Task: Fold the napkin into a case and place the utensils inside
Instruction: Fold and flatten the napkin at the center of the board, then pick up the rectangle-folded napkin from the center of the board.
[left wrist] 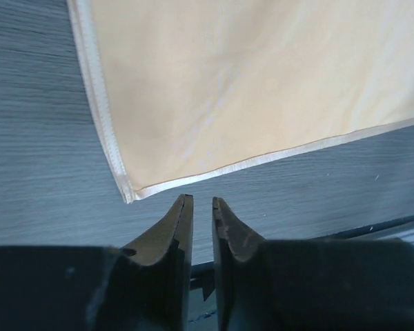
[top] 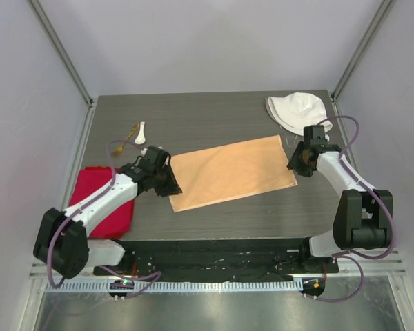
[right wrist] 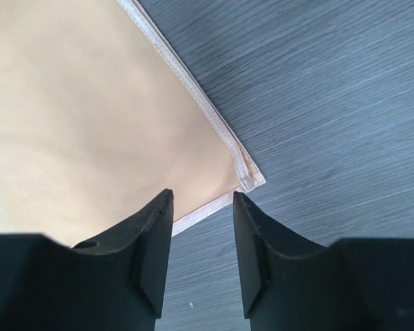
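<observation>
The peach-orange napkin (top: 231,172) lies flat mid-table as a long folded rectangle, tilted up toward the right. My left gripper (top: 171,187) hovers just off its near-left corner. In the left wrist view that gripper (left wrist: 202,201) has a narrow gap between its fingers, nothing in it, and the napkin (left wrist: 248,83) lies just ahead. My right gripper (top: 294,165) stands at the napkin's near-right corner. In the right wrist view that gripper (right wrist: 203,196) is open and empty, with the napkin (right wrist: 90,117) hem just beyond its tips. The white spoon (top: 141,134) and gold fork (top: 130,131) lie together at the far left.
A bright red cloth (top: 100,200) lies at the near left, under the left arm. A white fabric hat (top: 298,110) sits at the far right corner. Dark wood-grain table (top: 214,117) shows around the napkin; frame posts stand at the back corners.
</observation>
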### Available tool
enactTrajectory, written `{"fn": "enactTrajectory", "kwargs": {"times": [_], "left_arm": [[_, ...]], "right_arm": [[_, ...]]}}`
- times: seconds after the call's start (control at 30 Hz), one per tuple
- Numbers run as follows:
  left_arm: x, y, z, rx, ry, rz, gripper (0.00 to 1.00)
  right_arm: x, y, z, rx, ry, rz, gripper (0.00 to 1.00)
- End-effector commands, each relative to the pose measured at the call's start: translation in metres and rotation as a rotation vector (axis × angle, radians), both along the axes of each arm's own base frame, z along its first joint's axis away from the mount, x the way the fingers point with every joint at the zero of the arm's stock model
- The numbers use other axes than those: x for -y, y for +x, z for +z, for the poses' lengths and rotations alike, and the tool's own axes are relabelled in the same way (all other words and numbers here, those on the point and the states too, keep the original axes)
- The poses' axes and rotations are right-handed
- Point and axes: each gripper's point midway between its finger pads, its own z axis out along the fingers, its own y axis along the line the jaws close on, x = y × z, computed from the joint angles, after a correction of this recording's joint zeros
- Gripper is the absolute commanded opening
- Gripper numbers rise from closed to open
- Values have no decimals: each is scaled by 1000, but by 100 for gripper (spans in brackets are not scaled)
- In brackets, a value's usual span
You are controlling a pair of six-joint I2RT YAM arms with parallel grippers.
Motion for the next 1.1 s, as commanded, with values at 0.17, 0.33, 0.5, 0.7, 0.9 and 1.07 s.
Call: {"fn": "enactTrajectory", "kwargs": {"times": [0.17, 0.33, 0.5, 0.7, 0.9, 1.07], "left_arm": [[5, -3, -58, -116, 19, -12, 10], [-21, -12, -91, -152, 152, 16, 3], [-45, -15, -105, -181, 280, 49, 0], [-50, -7, -69, -127, 303, 37, 3], [-24, 21, 7, 38, 161, 21, 32], [40, 68, 46, 179, -126, -53, 20]], "right_arm": [[2, -4, -43, -80, -6, -23, 23], [10, -17, -67, -130, -39, -59, 17], [12, -25, -78, -173, -46, -69, 10], [-2, -29, -46, -122, 24, -36, 11], [-7, 6, 28, 81, 36, 22, 40], [-55, 73, 58, 305, 290, 116, 65]]}}
